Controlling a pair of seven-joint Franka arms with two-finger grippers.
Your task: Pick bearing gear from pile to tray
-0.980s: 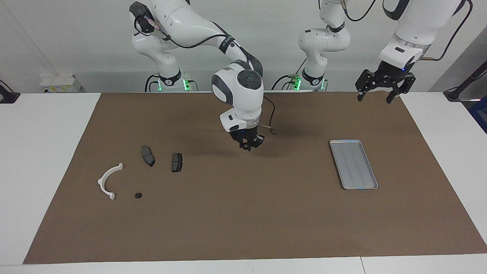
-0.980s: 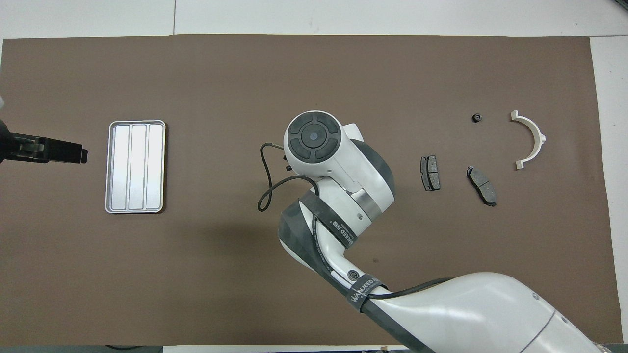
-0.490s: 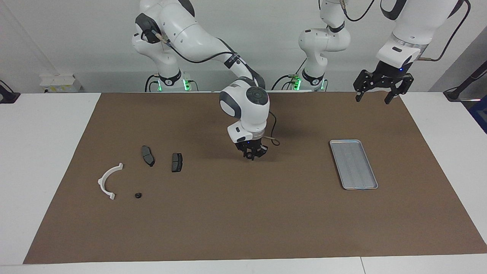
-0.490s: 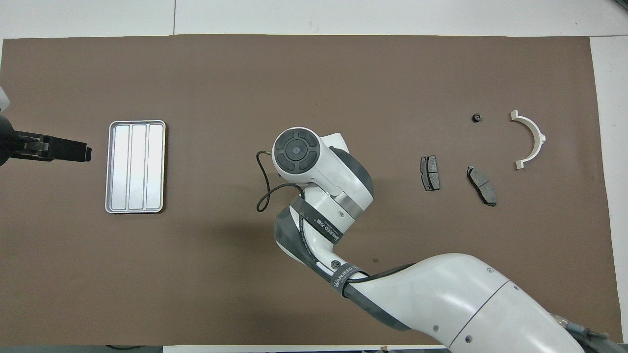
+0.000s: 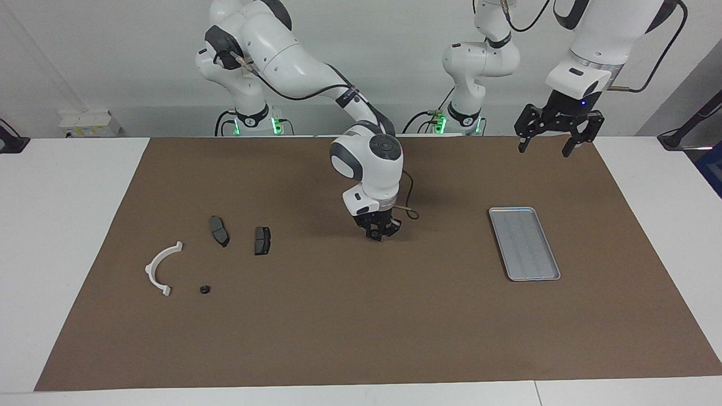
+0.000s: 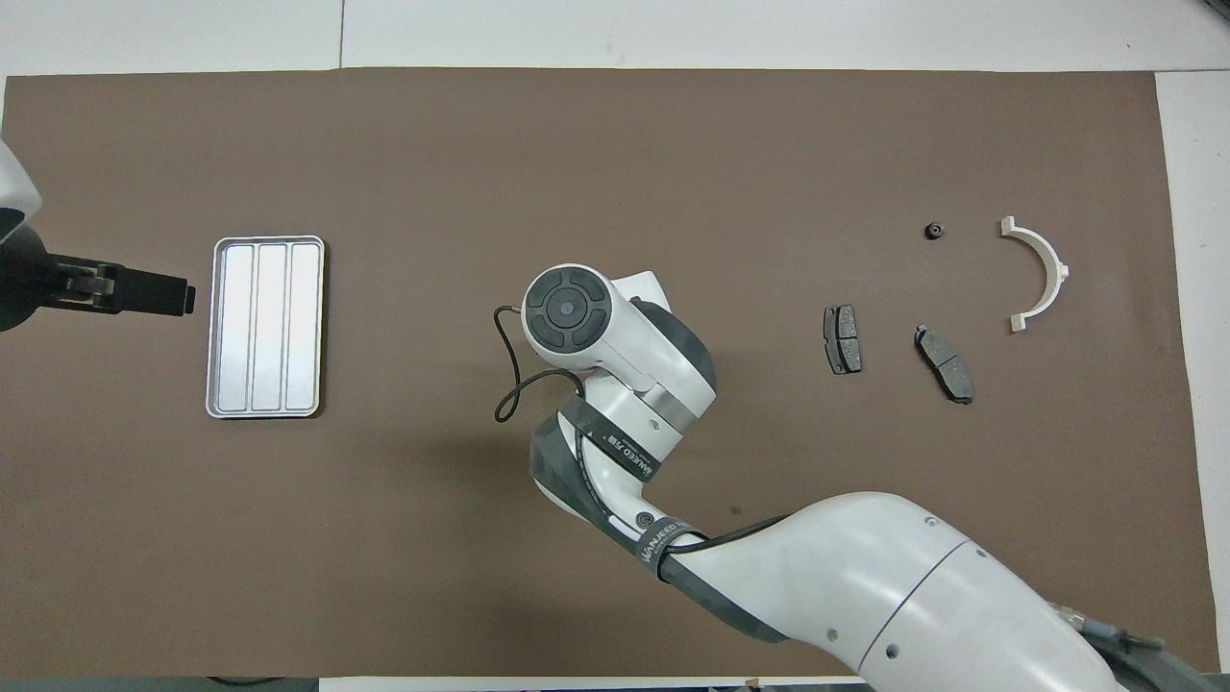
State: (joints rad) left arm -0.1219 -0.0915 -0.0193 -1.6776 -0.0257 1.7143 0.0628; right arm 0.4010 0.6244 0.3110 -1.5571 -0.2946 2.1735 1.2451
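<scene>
My right gripper (image 5: 378,233) hangs low over the middle of the brown mat, shut on what looks like a small dark bearing gear at its tips. The wrist hides it in the overhead view. The pile lies toward the right arm's end: a white arc bracket (image 5: 150,270), two dark brake-pad plates (image 5: 219,230) (image 5: 262,240) and a tiny black round piece (image 5: 205,290). The silver tray (image 5: 524,242) (image 6: 266,327) lies bare toward the left arm's end. My left gripper (image 5: 542,144) (image 6: 178,295) hangs open, high over the mat's edge beside the tray.
A brown mat (image 5: 361,316) covers most of the white table. The right arm's cable loops out beside its wrist (image 6: 509,384). A small white box (image 5: 87,121) sits at the table's corner by the right arm's base.
The right gripper has come lower and shifted toward the tray, still shut. The left gripper has drifted a little toward the table's middle.
</scene>
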